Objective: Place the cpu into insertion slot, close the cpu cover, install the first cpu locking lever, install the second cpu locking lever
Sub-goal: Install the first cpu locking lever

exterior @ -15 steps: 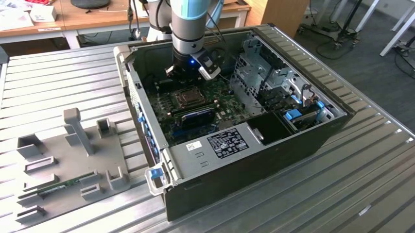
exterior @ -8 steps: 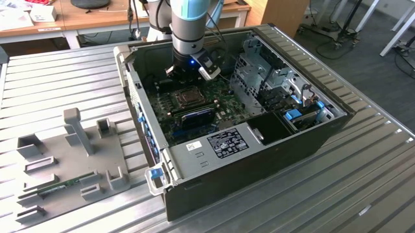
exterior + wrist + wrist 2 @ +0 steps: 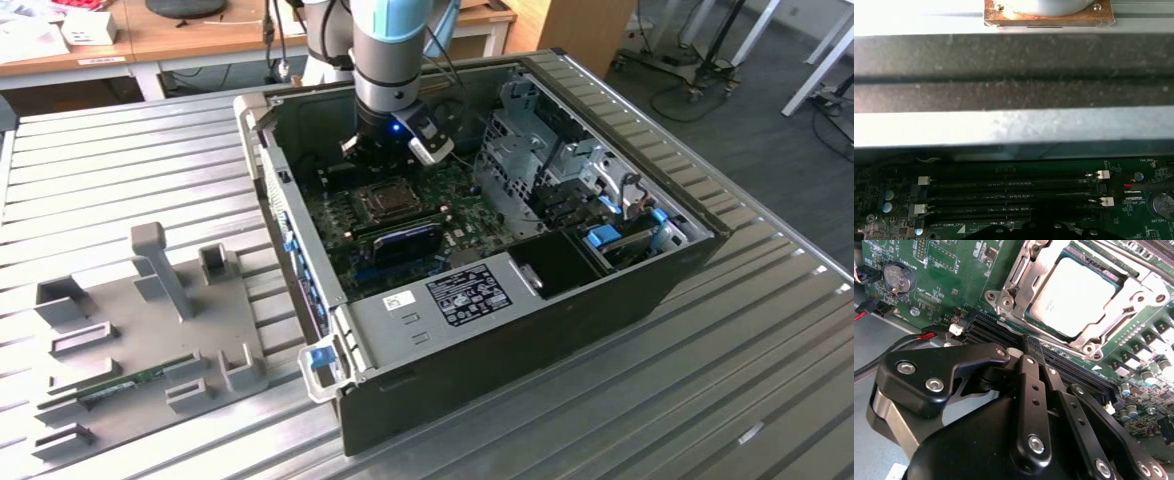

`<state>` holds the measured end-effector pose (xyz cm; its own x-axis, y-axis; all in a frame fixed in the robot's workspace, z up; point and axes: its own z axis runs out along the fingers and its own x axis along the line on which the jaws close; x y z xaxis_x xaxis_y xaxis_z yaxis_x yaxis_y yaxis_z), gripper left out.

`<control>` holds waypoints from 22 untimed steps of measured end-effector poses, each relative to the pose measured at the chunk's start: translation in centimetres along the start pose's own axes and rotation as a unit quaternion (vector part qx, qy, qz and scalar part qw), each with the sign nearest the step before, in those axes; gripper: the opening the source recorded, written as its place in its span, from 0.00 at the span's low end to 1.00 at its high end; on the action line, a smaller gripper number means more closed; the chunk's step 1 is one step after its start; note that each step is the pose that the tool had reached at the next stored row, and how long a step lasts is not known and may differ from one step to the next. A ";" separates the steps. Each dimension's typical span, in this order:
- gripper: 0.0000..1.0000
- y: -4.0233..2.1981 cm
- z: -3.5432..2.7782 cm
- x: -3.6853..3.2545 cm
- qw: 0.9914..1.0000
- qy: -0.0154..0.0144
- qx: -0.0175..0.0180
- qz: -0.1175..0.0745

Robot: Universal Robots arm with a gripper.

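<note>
In the second wrist view the cpu (image 3: pixel 1079 297) lies silver-topped in the insertion slot (image 3: pixel 1054 322) of the green motherboard. The cpu cover (image 3: pixel 1136 307) lies flat around it as a silver frame. A thin metal lever (image 3: pixel 1018 267) runs along one side of the socket. My gripper (image 3: pixel 1030 346) is shut with nothing between its black fingers (image 3: pixel 1029 390), its tip over the black memory slots (image 3: pixel 989 330) beside a corner of the socket. In the exterior view the gripper (image 3: pixel 387 160) hangs inside the open computer case, just behind the socket (image 3: pixel 387 202).
Case walls (image 3: pixel 274 170) and a drive cage (image 3: pixel 534 150) hem the arm in. A coin battery (image 3: pixel 896 277) and red-black cables (image 3: pixel 924 335) lie near the gripper. A grey fixture plate (image 3: pixel 147 330) holding a memory stick (image 3: pixel 127 385) lies on the table at the exterior view's left.
</note>
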<state>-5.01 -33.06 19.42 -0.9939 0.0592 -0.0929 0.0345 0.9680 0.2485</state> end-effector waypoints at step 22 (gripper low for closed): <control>0.10 0.31 -0.72 -0.07 1.000 0.000 0.000 0.001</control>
<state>-5.01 -32.94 20.20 -0.9938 0.0607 -0.0929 0.0359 0.9679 0.2487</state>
